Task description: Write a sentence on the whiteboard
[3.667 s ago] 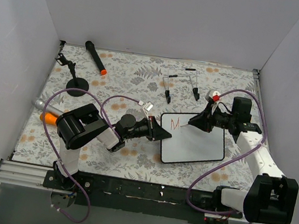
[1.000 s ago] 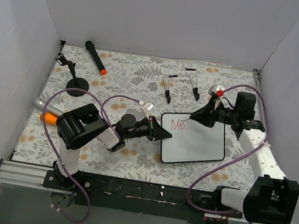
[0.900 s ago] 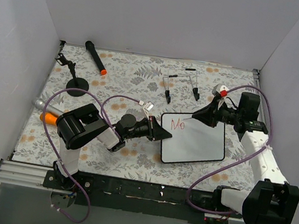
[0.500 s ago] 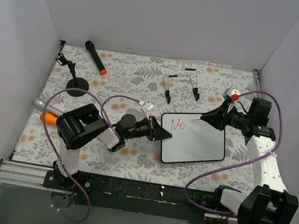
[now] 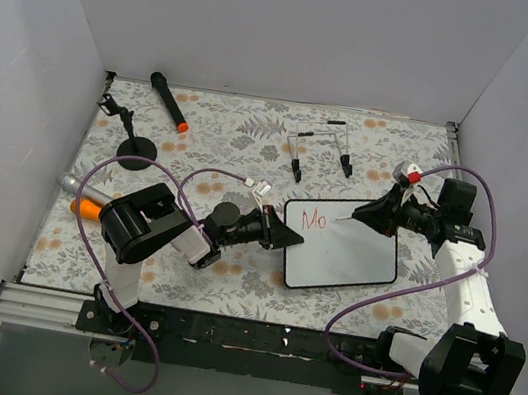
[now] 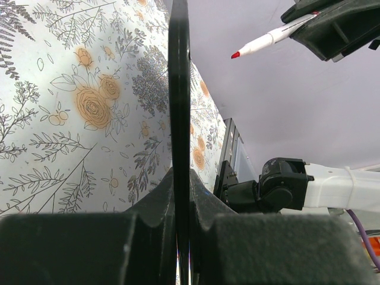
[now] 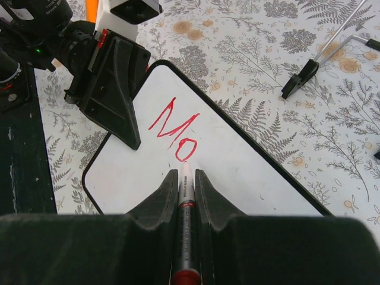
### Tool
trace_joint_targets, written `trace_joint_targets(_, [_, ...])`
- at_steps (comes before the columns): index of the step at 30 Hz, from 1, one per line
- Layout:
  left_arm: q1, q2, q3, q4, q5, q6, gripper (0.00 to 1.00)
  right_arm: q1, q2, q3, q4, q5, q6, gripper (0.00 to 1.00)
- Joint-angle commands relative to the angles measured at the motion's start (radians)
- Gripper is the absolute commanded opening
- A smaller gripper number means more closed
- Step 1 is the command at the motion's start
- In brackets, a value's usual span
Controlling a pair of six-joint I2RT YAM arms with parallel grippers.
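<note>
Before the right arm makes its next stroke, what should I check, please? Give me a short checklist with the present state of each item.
1. Left end effector clamps the whiteboard edge: ok.
2. Right end effector grips the marker: ok.
3. Marker uncapped, tip pointing at the board: ok.
4. Tip touching the surface: cannot tell.
5. Sentence finished: not ok, only "Mo" is written.
6. Free white space beside the letters: ok.
</note>
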Motion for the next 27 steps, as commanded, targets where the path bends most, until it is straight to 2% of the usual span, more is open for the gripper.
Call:
trace_joint_targets(1, [-0.005,-0.027,-0.007,0.112,-0.012,0.012,0.0,0.032,0.007,-0.006,0.048,0.023,0.029,0.01])
trace_joint_targets(6, [-0.008,-0.022,0.001,0.114,-0.014,0.008,0.0,0.07,0.028,-0.013,0.109,0.092,0.087,0.01])
trace_joint_targets(27, [-0.011,-0.01,0.007,0.12,-0.008,0.006,0.0,0.13,0.106,0.01,0.18,0.145,0.136,0.01])
